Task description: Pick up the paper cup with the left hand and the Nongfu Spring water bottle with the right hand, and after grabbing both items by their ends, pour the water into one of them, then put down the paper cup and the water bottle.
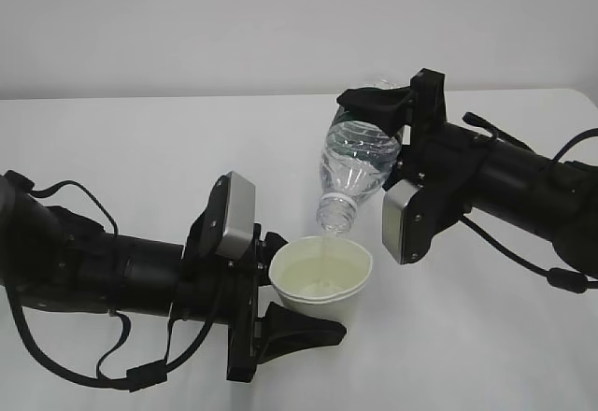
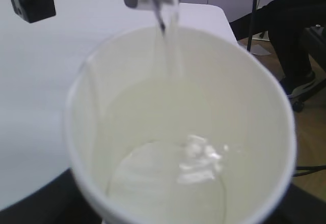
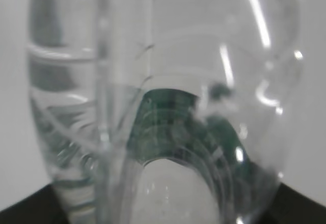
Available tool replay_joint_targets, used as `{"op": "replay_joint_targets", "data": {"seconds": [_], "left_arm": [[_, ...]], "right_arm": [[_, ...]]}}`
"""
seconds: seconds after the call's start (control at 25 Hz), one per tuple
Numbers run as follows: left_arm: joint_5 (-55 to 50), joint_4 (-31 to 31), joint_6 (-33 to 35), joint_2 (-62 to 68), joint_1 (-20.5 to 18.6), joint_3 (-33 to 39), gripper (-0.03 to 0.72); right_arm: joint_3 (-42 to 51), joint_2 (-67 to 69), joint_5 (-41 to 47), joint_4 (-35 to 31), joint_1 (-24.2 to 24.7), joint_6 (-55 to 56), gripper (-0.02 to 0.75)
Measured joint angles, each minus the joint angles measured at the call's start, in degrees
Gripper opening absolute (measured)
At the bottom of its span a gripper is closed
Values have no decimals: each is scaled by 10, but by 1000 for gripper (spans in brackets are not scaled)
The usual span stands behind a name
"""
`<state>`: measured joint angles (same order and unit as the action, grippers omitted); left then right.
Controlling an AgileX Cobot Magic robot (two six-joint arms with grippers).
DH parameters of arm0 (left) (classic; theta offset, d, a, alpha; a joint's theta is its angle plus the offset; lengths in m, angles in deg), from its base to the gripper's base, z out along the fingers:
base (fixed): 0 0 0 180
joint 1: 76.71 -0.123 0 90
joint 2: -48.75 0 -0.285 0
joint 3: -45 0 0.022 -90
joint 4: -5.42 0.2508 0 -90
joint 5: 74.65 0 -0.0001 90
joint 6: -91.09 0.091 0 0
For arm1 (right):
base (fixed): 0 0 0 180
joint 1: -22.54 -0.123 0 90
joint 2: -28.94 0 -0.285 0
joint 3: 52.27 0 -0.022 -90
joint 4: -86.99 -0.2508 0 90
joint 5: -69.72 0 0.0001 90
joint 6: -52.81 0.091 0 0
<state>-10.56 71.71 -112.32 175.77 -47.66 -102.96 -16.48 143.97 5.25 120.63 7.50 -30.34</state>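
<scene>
From the exterior camera I see my left end effector (image 1: 297, 290) clamped on the paper cup (image 1: 321, 280) above the table (image 1: 140, 149), my right end effector (image 1: 378, 112) clamped on the tilted Nongfu Spring water bottle (image 1: 355, 163), mouth down over the cup. My left wrist shows water (image 2: 168, 46) streaming into the cup. My right wrist is filled by the bottle's clear wall.

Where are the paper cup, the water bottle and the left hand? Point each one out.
paper cup (image 1: 322, 271), exterior view, inner wall.
water bottle (image 1: 353, 163), exterior view, clear ribbed body.
left hand (image 1: 297, 329), exterior view, lower finger under the cup.
</scene>
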Motion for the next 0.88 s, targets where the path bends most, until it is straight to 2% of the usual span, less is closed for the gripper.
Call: {"op": "replay_joint_targets", "data": {"seconds": [0.88], "left_arm": [[0,-2,0,0,0,0,482]], "right_arm": [[0,0,0,0,0,-4,445]]}}
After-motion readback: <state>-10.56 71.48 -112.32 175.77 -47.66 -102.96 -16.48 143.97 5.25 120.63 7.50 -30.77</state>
